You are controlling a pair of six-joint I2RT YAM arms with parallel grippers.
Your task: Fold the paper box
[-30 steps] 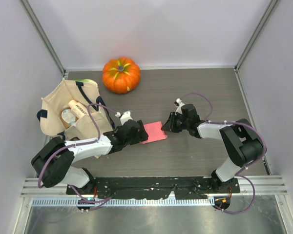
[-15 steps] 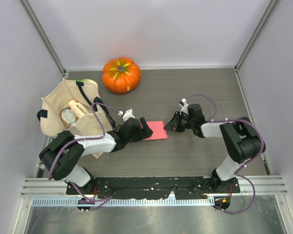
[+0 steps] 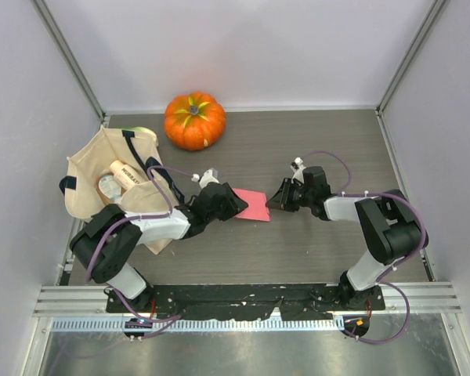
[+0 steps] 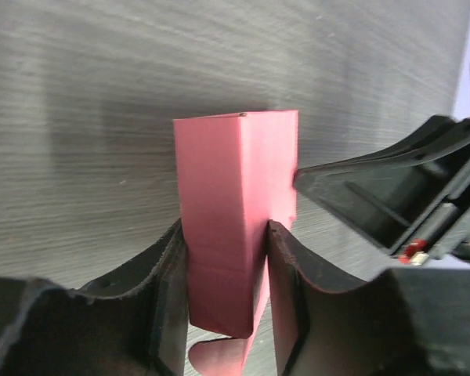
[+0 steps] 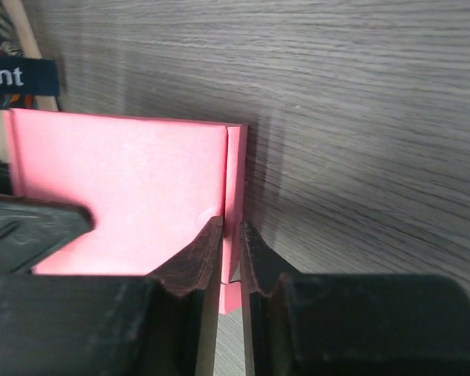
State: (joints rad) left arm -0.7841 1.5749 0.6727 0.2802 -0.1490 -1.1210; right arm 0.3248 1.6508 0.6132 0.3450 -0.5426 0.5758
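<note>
The pink-red paper box (image 3: 253,206) lies partly folded on the table between my two grippers. My left gripper (image 3: 230,202) is shut on its left end. In the left wrist view the box (image 4: 235,172) stands as a folded, hollow shape squeezed between the jaws of my left gripper (image 4: 225,233). My right gripper (image 3: 276,200) is shut on the box's right edge. In the right wrist view my right gripper (image 5: 230,235) pinches a narrow upright flap of the box (image 5: 125,176). The right gripper's fingers (image 4: 376,188) also show in the left wrist view.
An orange pumpkin (image 3: 194,120) sits at the back of the table. A beige tote bag (image 3: 102,184) with jars in it lies at the left, beside my left arm. Grey walls close in the table on the left, back and right.
My left gripper has moved right and slightly back, turning the box with it. My right gripper has moved slightly right and now pinches the box's right edge.
</note>
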